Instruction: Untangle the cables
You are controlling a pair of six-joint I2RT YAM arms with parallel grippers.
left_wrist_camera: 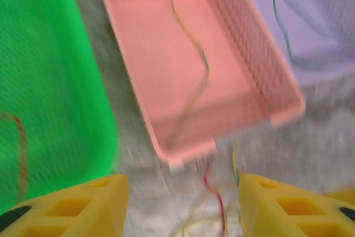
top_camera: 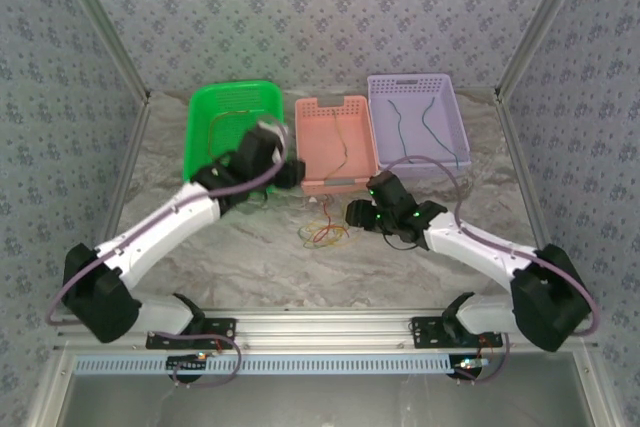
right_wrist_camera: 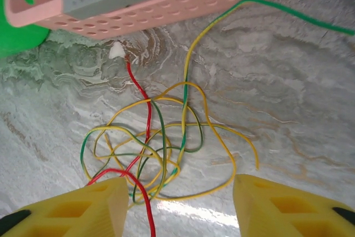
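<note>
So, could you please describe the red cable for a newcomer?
Find the pink basket, middle of three. Just before its near wall lies a tangle of thin cables. The red cable is its only red strand, among yellow and green.

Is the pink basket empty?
No, a thin yellow-green cable lies along the floor of the pink basket in the left wrist view.

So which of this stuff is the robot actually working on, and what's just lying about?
Job: tangle of cables; pink basket, purple basket and green basket, each holding cable.
Lying about: white scrap by the pink basket.
</note>
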